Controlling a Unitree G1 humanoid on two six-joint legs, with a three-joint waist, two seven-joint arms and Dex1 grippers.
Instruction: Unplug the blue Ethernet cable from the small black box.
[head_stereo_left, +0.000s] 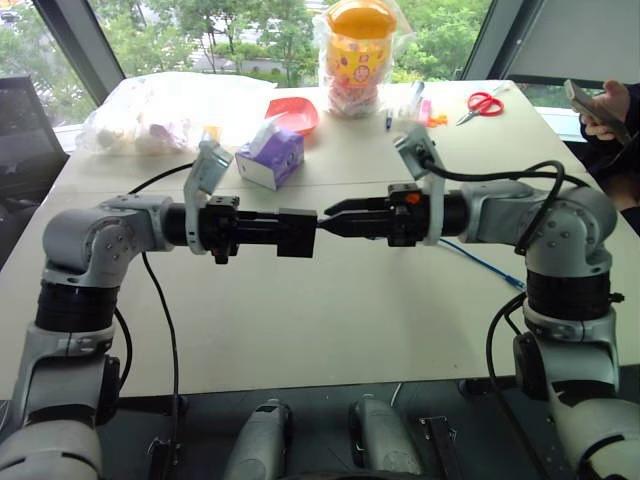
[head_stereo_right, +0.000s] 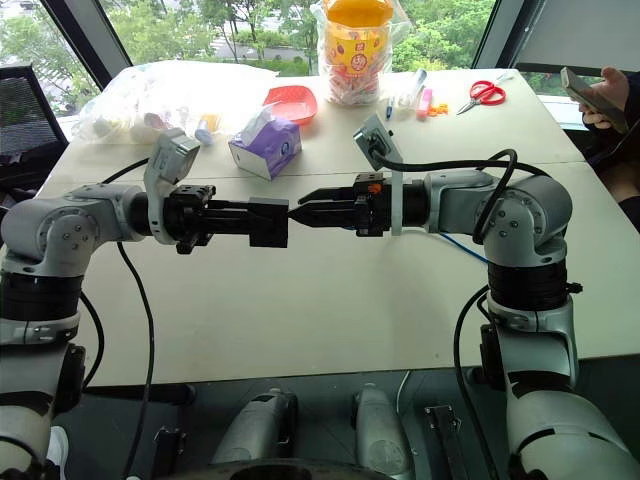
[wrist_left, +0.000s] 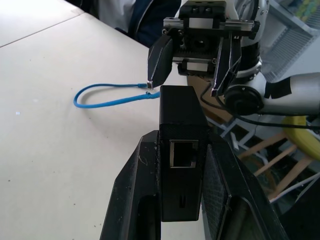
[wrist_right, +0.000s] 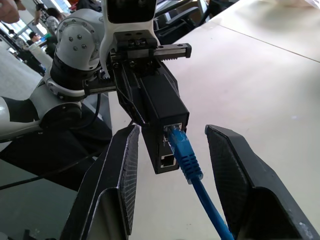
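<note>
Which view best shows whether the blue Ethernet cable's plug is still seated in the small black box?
The right wrist view: the blue Ethernet cable enters a port of the small black box, between the right gripper's open fingers. The left wrist view shows a cable loop on the table behind the box; the eye views show a short stretch under the right arm.

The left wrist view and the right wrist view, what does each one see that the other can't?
Left wrist view: an empty port on the black box and the cable looping on the table.
Right wrist view: the blue plug sitting in the box's port, between the open right gripper fingers.
Both: the left gripper clamping the box, the blue cable, the table.
</note>
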